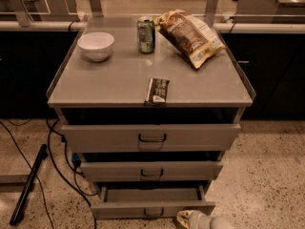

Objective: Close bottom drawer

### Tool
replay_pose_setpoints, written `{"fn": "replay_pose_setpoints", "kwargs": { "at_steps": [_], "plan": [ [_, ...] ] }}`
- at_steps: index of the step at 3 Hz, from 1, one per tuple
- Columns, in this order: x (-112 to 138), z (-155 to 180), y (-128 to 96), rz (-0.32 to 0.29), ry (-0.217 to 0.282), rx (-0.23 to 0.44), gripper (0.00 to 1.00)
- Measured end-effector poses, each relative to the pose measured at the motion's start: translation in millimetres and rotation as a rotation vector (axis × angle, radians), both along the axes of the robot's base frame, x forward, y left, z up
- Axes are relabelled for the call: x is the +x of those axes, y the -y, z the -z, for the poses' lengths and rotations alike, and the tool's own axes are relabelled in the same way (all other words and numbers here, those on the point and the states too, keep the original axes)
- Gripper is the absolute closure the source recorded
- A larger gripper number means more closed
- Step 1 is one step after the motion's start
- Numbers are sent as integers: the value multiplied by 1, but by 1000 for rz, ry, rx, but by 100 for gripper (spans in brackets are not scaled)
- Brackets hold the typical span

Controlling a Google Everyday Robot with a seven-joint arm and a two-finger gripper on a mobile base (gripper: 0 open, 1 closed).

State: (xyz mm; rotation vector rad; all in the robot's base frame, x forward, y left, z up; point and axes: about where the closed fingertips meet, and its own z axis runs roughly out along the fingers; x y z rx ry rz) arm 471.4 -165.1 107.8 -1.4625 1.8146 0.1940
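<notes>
The bottom drawer (152, 208) is the lowest of three grey drawers in the metal cabinet. It stands pulled out, its empty inside showing, with a small dark handle (153, 213) at the centre of its front. My gripper (198, 219) is a pale shape at the bottom edge of the camera view. It sits just in front of the drawer's front panel, right of the handle, and is mostly cut off by the frame. The middle drawer (151, 171) and top drawer (151, 137) are each pulled out a little.
On the cabinet top (109, 82) are a white bowl (96, 45), a green can (146, 34), a chip bag (189, 36) and a dark snack bar (157, 90) at the front edge. Black cables (57, 161) and a dark bar (27, 185) lie on the floor at the left.
</notes>
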Motion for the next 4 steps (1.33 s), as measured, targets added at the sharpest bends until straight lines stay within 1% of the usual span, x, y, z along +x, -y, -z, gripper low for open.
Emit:
{"fn": "replay_pose_setpoints", "kwargs": {
  "at_steps": [2,4],
  "plan": [
    [19,-8,-4,-4,45,-2,100],
    [35,-10,-6,-4,74,-1,100]
  ]
}}
